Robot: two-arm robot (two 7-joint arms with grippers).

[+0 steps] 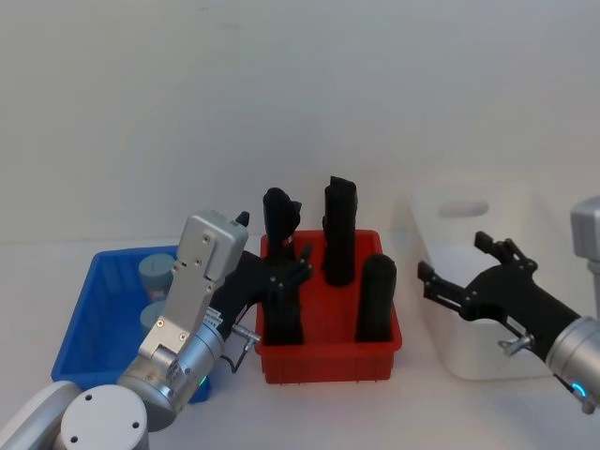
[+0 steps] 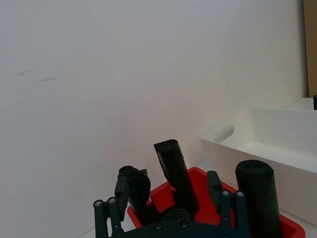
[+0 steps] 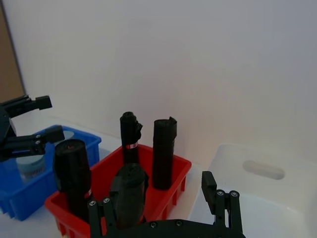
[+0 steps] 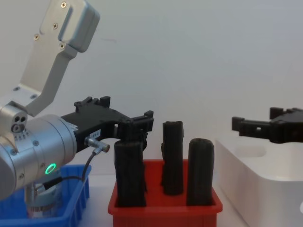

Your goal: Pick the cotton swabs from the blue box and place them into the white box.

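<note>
White wall [image 1: 281,94] behind. Left gripper [image 1: 272,281] above red plastic bin [image 1: 328,361], right gripper [image 1: 455,258] right of it; both jaws apart, empty. Pre-pick, likely: left must reach clear grey-lidded swab tubs [image 1: 157,272] left of bin.

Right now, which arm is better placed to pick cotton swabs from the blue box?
Left. The left gripper, open, hangs beside the blue box holding the cotton swabs; the right gripper, open, is over the white box, past the red bin.

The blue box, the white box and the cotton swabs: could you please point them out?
blue box [image 1: 105,314], head view, bare floor.
white box [image 1: 520,216], head view, far inner wall.
cotton swabs [image 1: 157,270], head view, farther tub's lid.
</note>
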